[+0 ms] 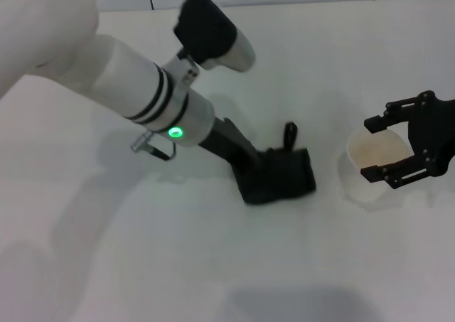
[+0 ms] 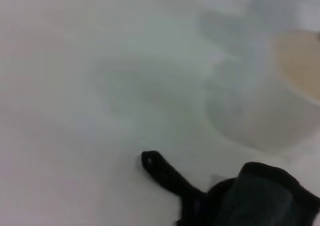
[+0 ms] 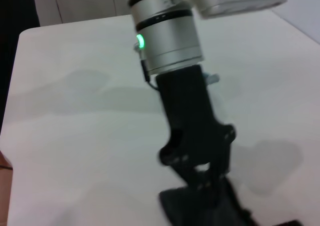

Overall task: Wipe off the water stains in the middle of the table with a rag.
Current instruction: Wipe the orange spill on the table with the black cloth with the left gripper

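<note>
The black rag [image 1: 284,178] lies pressed on the white table [image 1: 213,265] near its middle, its loop tag [image 1: 290,133] sticking up. My left gripper [image 1: 259,167] reaches down from the left and is shut on the rag. The rag also shows in the left wrist view [image 2: 255,201] with its tag [image 2: 160,168], and in the right wrist view [image 3: 205,208] below the left gripper [image 3: 200,161]. No orange-brown water stains show in any view. My right gripper [image 1: 380,146] stands at the right with its open fingers above a white cup [image 1: 375,151].
The white cup is a little to the right of the rag and also shows in the left wrist view [image 2: 255,116]. The table's far edge [image 1: 298,2] meets a wall. The table's corner and a dark gap show in the right wrist view [image 3: 15,61].
</note>
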You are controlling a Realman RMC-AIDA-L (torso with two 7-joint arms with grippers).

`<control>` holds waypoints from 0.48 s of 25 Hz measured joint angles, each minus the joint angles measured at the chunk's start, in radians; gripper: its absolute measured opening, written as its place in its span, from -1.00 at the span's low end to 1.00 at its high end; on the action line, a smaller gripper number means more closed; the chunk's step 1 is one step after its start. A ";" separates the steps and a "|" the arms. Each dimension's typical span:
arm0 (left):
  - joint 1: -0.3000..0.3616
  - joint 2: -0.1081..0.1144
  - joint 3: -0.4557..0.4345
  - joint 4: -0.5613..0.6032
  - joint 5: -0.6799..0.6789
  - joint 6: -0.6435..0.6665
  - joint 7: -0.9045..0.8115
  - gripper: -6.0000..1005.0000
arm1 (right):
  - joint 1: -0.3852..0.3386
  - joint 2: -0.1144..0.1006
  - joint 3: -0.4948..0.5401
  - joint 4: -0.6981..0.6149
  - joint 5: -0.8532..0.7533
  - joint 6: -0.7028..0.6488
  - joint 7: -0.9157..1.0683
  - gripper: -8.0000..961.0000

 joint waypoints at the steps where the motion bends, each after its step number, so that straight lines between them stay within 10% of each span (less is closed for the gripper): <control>1: 0.000 0.000 0.000 0.000 0.000 0.000 0.000 -0.85 | 0.001 0.000 -0.001 0.000 0.000 0.000 0.000 0.69; 12: 0.002 0.001 -0.121 -0.032 0.110 -0.195 -0.061 -0.85 | 0.000 0.000 -0.012 0.003 0.000 0.007 -0.002 0.69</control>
